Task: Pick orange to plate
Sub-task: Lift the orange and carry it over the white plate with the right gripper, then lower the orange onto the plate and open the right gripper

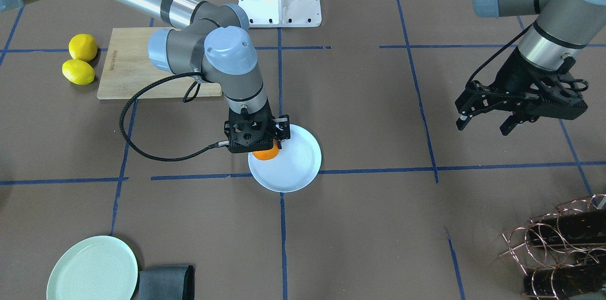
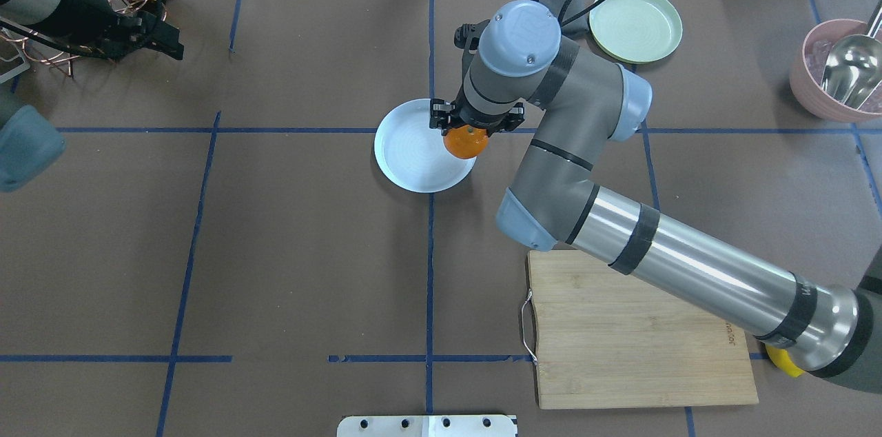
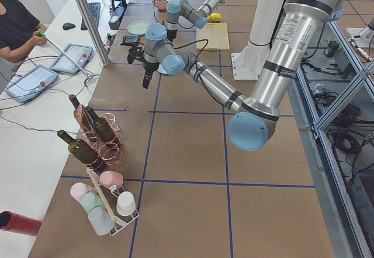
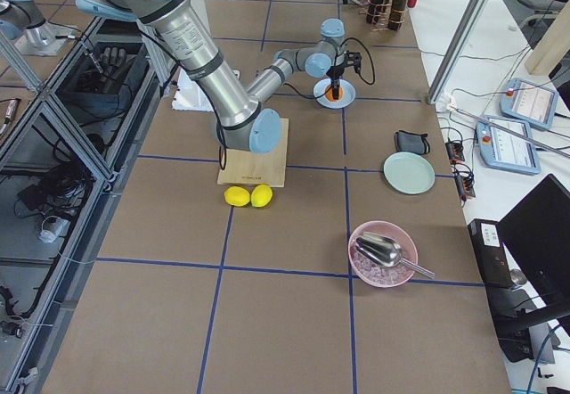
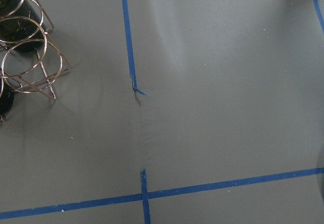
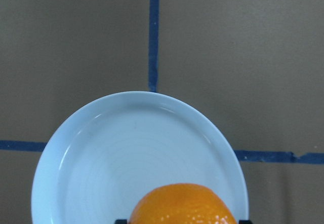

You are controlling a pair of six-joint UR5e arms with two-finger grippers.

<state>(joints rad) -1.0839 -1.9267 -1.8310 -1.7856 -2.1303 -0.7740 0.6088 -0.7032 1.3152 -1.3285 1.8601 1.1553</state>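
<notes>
The orange [image 1: 267,154] is held in my right gripper [image 1: 258,143], which is shut on it just over the right rim of the pale blue-white plate [image 1: 296,167]. From overhead the orange [image 2: 466,143] hangs at the right edge of the plate [image 2: 410,161]. In the right wrist view the orange [image 6: 182,203] fills the bottom edge, with the plate [image 6: 126,148] under it. Whether the fruit touches the plate I cannot tell. My left gripper [image 1: 484,125] hovers open and empty far off to the side, above bare table.
Two yellow lemons [image 1: 79,59] lie beside a wooden cutting board [image 1: 125,66]. A mint-green plate [image 1: 92,269] and a grey cloth [image 1: 165,283] sit at the operators' edge. A copper wine rack with bottles [image 1: 558,243] and a pink bowl with a scoop [image 2: 844,68] occupy the corners.
</notes>
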